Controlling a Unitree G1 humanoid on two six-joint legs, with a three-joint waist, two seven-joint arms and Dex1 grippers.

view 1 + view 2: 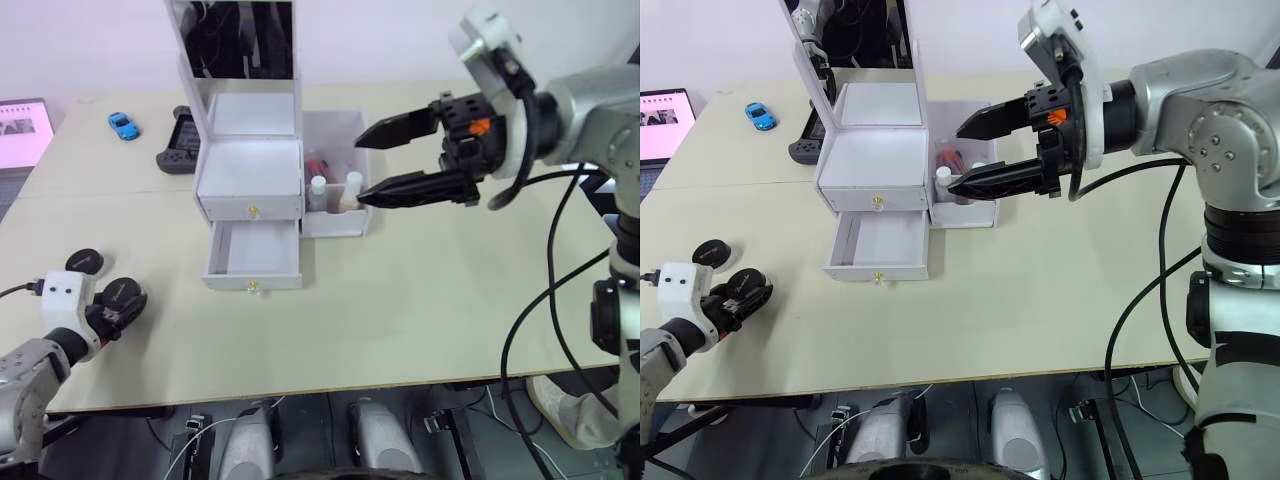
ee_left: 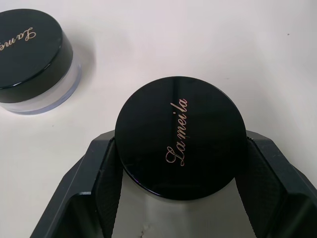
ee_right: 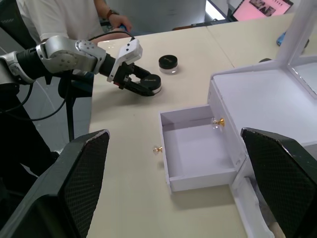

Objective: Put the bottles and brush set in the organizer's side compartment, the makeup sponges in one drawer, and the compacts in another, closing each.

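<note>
A black round compact point(image 2: 181, 134) with gold lettering rests on the table between the fingers of my left gripper point(image 1: 126, 297), which is shut on its sides. A second compact point(image 1: 84, 262) lies just beyond it. The white organizer point(image 1: 250, 165) stands at the table's middle with its top drawer shut. The lower drawer point(image 1: 252, 250) is pulled out and empty. In the organizer's side compartment point(image 1: 335, 222) stand white-capped bottles point(image 1: 318, 190) and a red item. My right gripper point(image 1: 360, 168) hovers open over that compartment with nothing in it.
A blue toy car point(image 1: 124, 125), a black game controller point(image 1: 178, 142) and a laptop point(image 1: 22, 130) lie at the back left. A mirror point(image 1: 240, 40) rises from the organizer's top. A person point(image 3: 74, 15) sits beyond the table's left end.
</note>
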